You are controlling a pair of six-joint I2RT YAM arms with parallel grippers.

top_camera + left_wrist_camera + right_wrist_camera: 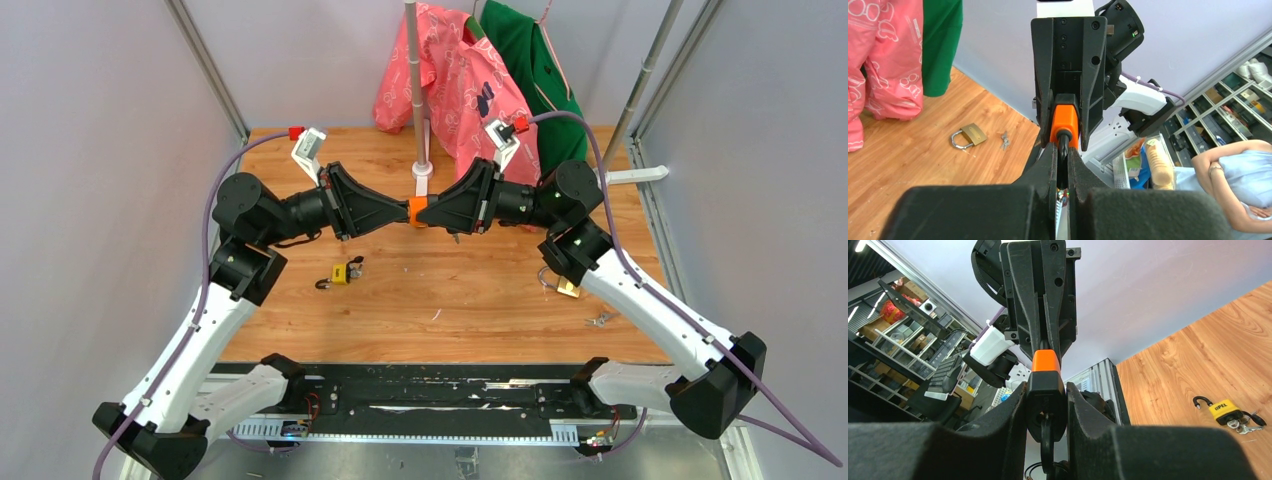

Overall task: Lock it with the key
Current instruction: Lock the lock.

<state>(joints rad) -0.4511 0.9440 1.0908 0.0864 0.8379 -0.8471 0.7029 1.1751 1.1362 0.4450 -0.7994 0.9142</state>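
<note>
Both arms meet nose to nose in mid-air, well above the bench [480, 300], and the orange padlock [417, 211] sits right between them. The right claw [1046, 390] is clamped tight on the lock body, fingers hard against its sides. The left claw [1062, 151] is pinched almost fully closed on a black stem running into the orange body, which I read as the shackle, though where the key meets the lock is hard to make out. So this looks like the turning step.

To do it well, the twist should come from the right wrist alone, rolling cleanly about the key's own line. The two claws look well lined up, and that line must hold; any sideways drag could bind the key or lever the lock out of the left claw's grip. The left arm's job is to stay rigid. Whether the shackle is seated I cannot tell, and it must be for the lock to catch.

Down on the bench, a yellow padlock [345, 272] and a brass padlock [567, 288] lie well apart, out of play.
</note>
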